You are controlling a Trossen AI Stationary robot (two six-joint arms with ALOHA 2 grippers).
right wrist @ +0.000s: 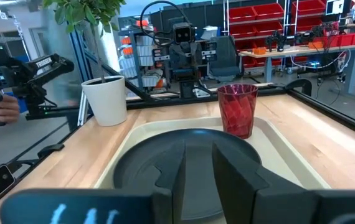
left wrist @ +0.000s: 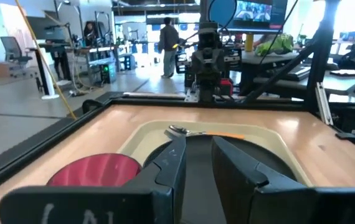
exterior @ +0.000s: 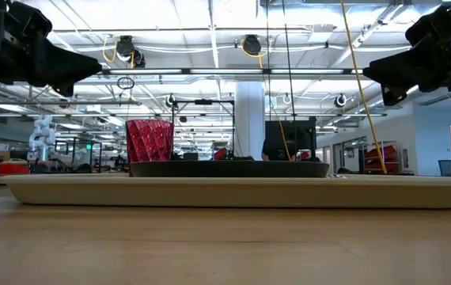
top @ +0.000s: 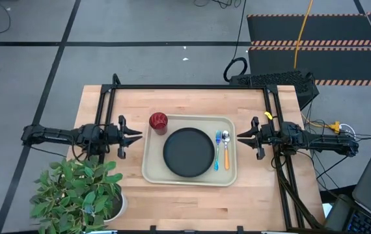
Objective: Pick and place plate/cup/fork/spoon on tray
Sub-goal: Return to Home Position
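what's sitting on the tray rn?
On the tray: plate in the middle, cup in a corner, fork and spoon side by side beside it. Floor under plate and cup is covered.

We saw a beige tray (top: 148, 170) on a pale, wood-grained worktop (top: 107, 104). The plate (top: 188, 152) was matte black. At its 10 o'clock the cup (top: 158, 121) was dark red with a faceted pattern. At 3 o'clock the fork (top: 217, 148) was bright blue, and the spoon (top: 226, 153) had an orange handle and a silver bowl. The left pincer (top: 138, 136) and right pincer (top: 239, 138) were black. At the worktop's 7 o'clock, the plant (top: 75, 192) was green-leaved in a white pot.
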